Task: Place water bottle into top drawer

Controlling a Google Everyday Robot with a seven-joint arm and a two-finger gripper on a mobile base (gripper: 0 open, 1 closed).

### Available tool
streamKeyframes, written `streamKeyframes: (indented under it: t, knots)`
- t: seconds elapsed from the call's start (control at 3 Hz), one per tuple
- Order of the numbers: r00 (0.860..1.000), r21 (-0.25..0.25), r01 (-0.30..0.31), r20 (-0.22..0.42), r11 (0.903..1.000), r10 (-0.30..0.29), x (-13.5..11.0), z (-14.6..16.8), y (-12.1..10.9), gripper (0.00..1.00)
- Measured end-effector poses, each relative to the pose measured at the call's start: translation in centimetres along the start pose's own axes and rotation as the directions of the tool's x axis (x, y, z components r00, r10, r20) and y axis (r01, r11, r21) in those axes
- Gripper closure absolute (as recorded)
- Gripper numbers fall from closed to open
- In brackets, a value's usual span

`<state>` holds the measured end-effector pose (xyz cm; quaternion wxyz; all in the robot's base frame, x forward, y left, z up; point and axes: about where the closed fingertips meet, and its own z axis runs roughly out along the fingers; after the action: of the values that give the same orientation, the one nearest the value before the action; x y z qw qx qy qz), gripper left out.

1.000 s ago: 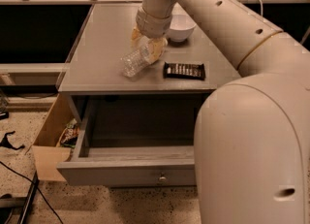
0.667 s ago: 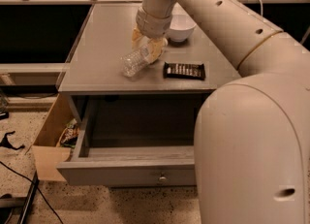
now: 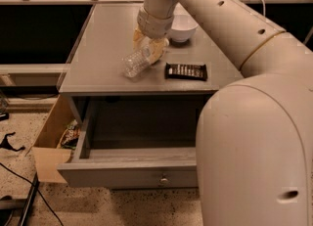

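While the gripper [image 3: 150,48] clasped the tilted bottle [image 3: 135,63] over the desk [image 3: 98,49], the drawer [image 3: 127,175] gaped at 6 o'clock. Lifting clear of the desk edge first seemed wise.

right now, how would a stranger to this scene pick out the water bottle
Look at the grey table top above the open grey drawer. Near its middle the gripper holds a small clear crinkled plastic water bottle, tilted. Unlike the round white bowl behind and the dark flat snack bar beside it, it is see-through.
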<state>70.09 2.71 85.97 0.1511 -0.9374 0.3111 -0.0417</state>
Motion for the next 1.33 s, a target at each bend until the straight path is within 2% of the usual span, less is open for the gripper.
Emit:
streamKeyframes:
  t: [0.33,0.67,1.33]
  knots:
    - [1.000,-0.012,-0.017,-0.022,0.9998,0.017,-0.5,-1.1,1.0,1.00]
    - [0.997,-0.029,-0.058,-0.055,0.9979,0.057,-1.5,-2.7,3.3,1.00]
    - [0.969,-0.027,-0.219,-0.125,0.9754,0.214,-5.9,-5.7,12.0,1.00]
